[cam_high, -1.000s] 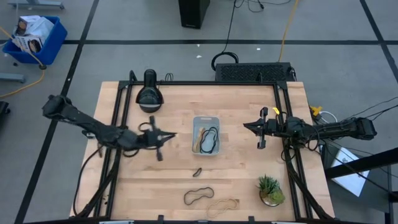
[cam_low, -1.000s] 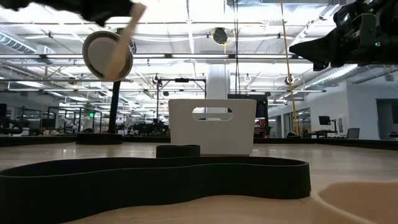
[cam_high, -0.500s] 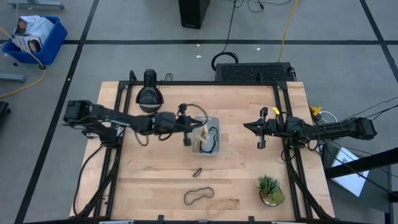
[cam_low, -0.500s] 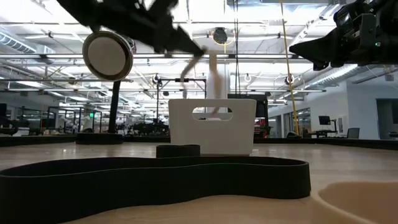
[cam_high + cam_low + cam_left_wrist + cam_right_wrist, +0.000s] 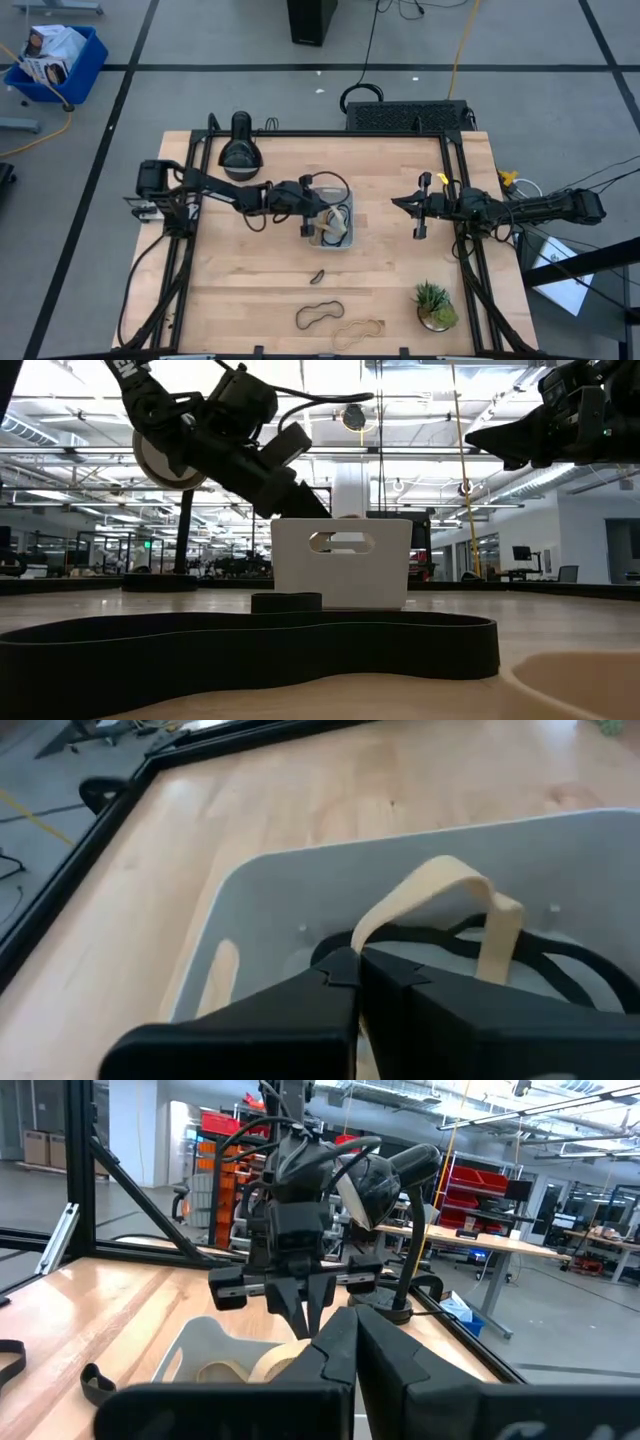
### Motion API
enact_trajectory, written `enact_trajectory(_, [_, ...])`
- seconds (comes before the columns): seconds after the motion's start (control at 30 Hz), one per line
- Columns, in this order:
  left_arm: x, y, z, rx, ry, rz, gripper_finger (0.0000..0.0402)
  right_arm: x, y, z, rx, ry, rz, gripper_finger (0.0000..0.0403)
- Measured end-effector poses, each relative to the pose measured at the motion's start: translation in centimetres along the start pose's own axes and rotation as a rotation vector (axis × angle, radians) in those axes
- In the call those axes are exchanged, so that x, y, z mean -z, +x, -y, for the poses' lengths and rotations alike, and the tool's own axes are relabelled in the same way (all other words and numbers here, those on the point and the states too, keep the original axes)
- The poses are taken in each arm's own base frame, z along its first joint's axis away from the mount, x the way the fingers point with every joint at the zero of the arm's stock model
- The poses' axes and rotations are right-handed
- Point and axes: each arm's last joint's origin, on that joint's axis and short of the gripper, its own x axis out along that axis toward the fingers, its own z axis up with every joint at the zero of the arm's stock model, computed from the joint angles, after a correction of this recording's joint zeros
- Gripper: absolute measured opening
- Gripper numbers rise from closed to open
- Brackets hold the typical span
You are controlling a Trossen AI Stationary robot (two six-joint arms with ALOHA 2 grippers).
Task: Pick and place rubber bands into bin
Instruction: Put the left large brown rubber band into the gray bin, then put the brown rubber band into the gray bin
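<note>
The left arm reaches from the table's left edge across to the middle, so that the left gripper [image 5: 318, 222] hangs over the bin [image 5: 344, 192] with its fingers pressed together on a tan rubber band [image 5: 470, 895]. In the left wrist view that band arches up out of the pinch and droops inside the bin's walls, above a black band [image 5: 560, 965] already lying on the bin floor, with another tan one [image 5: 222, 975] against the near wall. The grip looks kept tight this low so that the floppy loop drops inside and does not spring over the rim. Forward of the bin, toward the front edge, three loose bands wait on bare wood: a small dark one [image 5: 317, 275], a larger black loop [image 5: 319, 316] and a tan loop [image 5: 358, 329] beside it. At the right the right gripper [image 5: 400, 200] waits with fingers pressed together and nothing in them, well apart from the bin, leaving the left arm room to work.
</note>
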Motion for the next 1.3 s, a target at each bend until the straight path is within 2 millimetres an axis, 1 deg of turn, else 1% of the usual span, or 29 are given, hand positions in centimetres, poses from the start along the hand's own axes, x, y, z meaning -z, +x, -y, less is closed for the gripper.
enact_trajectory(0.1, [0.0, 0.0, -0.1, -0.02, -0.03, -0.006, 0.0023, 0.0, 0.0, 0.0, 0.0, 0.0, 0.0, 0.0])
enact_trajectory(0.27, [-0.5, -0.3, 0.0, -0.003, -0.02, 0.027, 0.0072, 0.0, 0.0, 0.0, 0.0, 0.001, 0.0, 0.0])
enact_trajectory(0.37, [-0.8, -0.3, 0.4, 0.037, 0.014, 0.052, 0.0108, 0.0, 0.0, 0.0, 0.0, 0.002, 0.0, 0.0])
enact_trajectory(0.5, [-1.2, -0.4, 0.8, 0.044, 0.022, 0.085, 0.016, 0.0, 0.0, 0.0, 0.0, 0.003, 0.0, 0.0])
enact_trajectory(0.63, [-1.5, -0.8, 0.7, 0.041, -0.003, 0.094, 0.0212, 0.0, 0.0, 0.0, 0.0, 0.003, 0.0, 0.0])
enact_trajectory(0.77, [-2.3, -1.7, 0.5, 0.012, -0.031, 0.099, 0.0251, 0.0, 0.0, 0.0, 0.0, 0.003, -0.001, 0.0])
enact_trajectory(0.87, [-3.5, -3.3, 0.7, 0.011, 0.01, 0.096, 0.026, 0.0, 0.0, 0.0, -0.002, 0.003, -0.003, 0.0])
enact_trajectory(0.97, [-4.8, -5.6, 1.3, 0.044, 0.038, 0.092, 0.0251, 0.1, 0.0, 0.0, -0.001, 0.003, -0.005, 0.0])
enact_trajectory(1.07, [-5.6, -8.3, 2.0, 0.03, 0.057, 0.046, 0.0213, 0.1, 0.0, 0.0, -0.002, 0.002, -0.011, 0.0])
enact_trajectory(1.17, [-6.0, -11.0, 3.0, -0.053, 0.101, -0.019, 0.0149, 0.2, 0.0, 0.0, -0.003, 0.002, -0.016, 0.0])
enact_trajectory(1.3, [-6.5, -14.3, 4.1, -0.114, 0.15, -0.03, 0.0043, 0.2, 0.0, 0.0, -0.005, 0.004, -0.015, 0.0])
